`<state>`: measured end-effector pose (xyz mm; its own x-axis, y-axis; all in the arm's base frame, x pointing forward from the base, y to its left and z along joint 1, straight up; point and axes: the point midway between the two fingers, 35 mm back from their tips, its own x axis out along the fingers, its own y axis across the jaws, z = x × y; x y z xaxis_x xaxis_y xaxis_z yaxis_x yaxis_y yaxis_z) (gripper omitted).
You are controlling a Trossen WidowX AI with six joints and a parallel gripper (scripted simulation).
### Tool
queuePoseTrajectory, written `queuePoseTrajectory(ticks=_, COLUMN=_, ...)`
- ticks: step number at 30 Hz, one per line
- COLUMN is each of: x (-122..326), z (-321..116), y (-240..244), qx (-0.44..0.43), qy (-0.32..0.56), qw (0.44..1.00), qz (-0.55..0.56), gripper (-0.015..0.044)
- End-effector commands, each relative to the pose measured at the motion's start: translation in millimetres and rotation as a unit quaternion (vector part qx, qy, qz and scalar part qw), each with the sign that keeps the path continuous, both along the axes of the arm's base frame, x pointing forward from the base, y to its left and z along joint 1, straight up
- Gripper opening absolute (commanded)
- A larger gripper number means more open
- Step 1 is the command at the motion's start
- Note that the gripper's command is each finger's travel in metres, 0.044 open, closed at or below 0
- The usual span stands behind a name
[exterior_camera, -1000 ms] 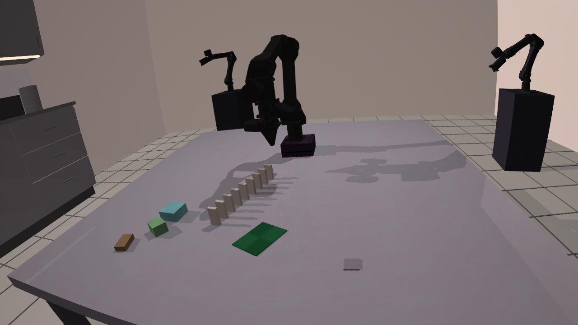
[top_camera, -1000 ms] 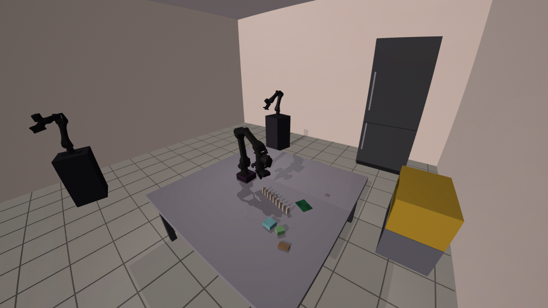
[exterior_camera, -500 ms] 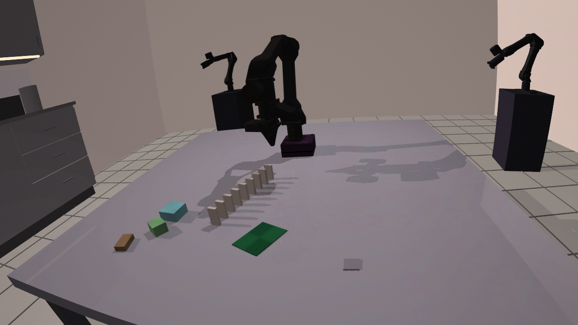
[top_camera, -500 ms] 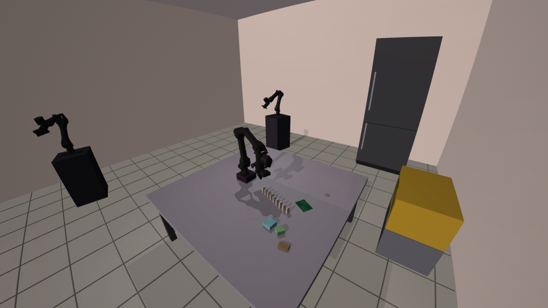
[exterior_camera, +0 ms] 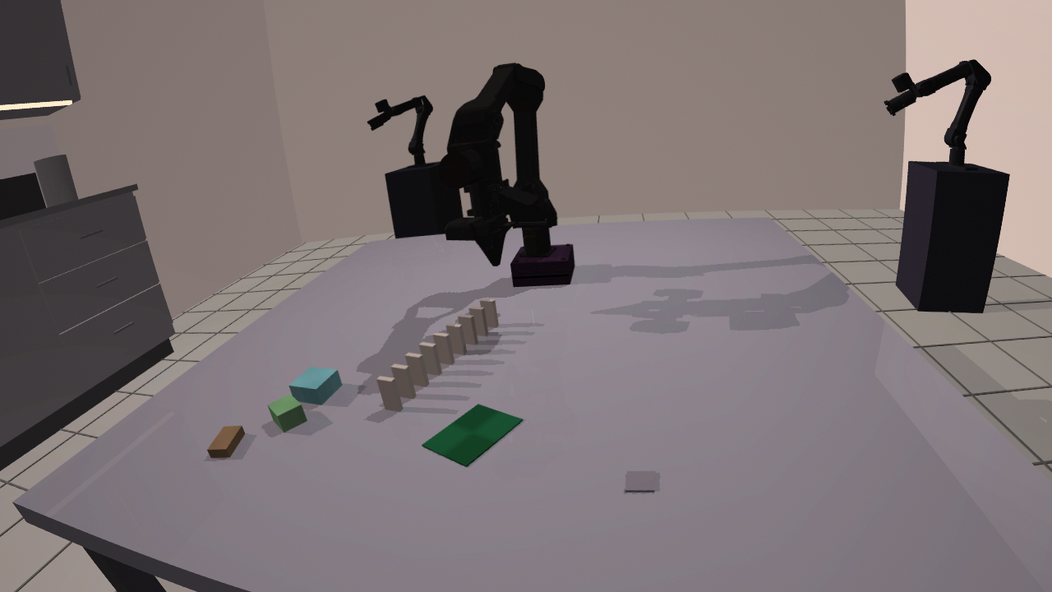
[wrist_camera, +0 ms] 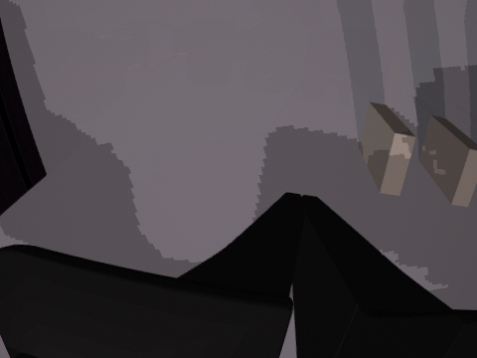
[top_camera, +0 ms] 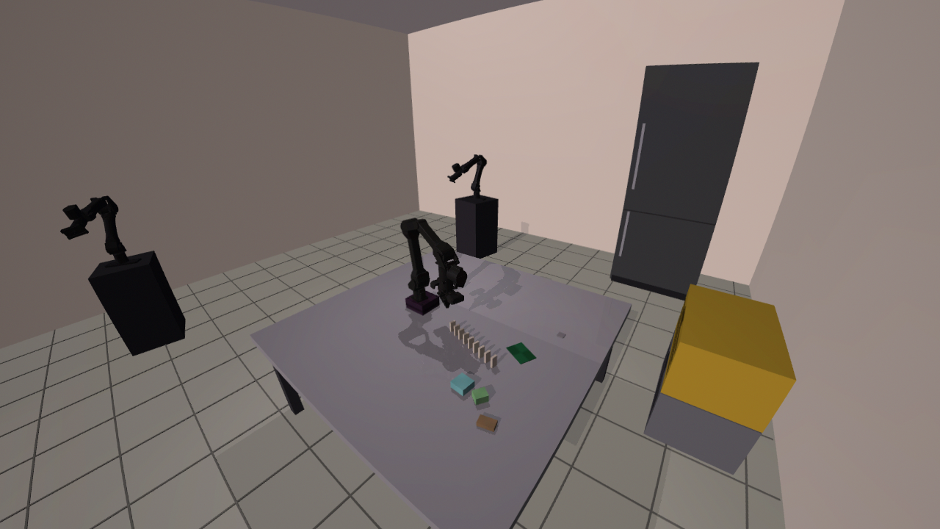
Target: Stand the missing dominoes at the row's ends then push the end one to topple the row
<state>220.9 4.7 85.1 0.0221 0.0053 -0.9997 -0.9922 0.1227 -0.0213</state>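
Observation:
A row of several beige dominoes stands upright and evenly spaced on the table. The end domino nearest the arm's base (top_camera: 452, 326) (exterior_camera: 490, 312) (wrist_camera: 383, 151) and its neighbour (wrist_camera: 444, 159) show at the right of the wrist view. The other end domino (top_camera: 493, 361) (exterior_camera: 391, 395) stands beside the green mat. No domino lying loose can be made out. My gripper (top_camera: 449, 305) (exterior_camera: 496, 263) (wrist_camera: 297, 210) is shut, fingertips together, with nothing between them. It hangs above the table between the arm's base and the near end of the row, touching no domino.
A green mat (top_camera: 521, 353) (exterior_camera: 472, 434) lies beside the row. A blue block (top_camera: 462, 383) (exterior_camera: 316, 384), a green block (top_camera: 480, 395) (exterior_camera: 287, 413) and a brown block (top_camera: 487, 422) (exterior_camera: 225, 441) lie past its far end. A thin grey tile (top_camera: 561, 334) (exterior_camera: 641, 480) lies beyond the mat.

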Motion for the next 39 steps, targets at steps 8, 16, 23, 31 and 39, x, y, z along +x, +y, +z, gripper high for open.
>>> queuePoseTrajectory(ticks=8, x=0, z=0, y=0, qx=0.000, qy=-0.001, qw=1.000, qz=0.003, gripper=0.0000)
queuePoseTrajectory(ticks=16, x=5, z=-34, y=0, qx=0.000, qy=-0.001, qw=1.000, qz=0.001, gripper=0.0000)
queuePoseTrajectory(ticks=23, x=2, z=-81, y=0, qx=0.000, qy=-0.001, qw=1.000, qz=0.003, gripper=0.0000)
queuePoseTrajectory(ticks=31, x=11, z=-79, y=-1, qx=0.000, qy=-0.001, qw=1.000, qz=0.003, gripper=0.0000)
queuePoseTrajectory(ticks=39, x=25, z=-78, y=-2, qx=0.000, qy=-0.002, qw=1.000, qz=0.003, gripper=0.0000)
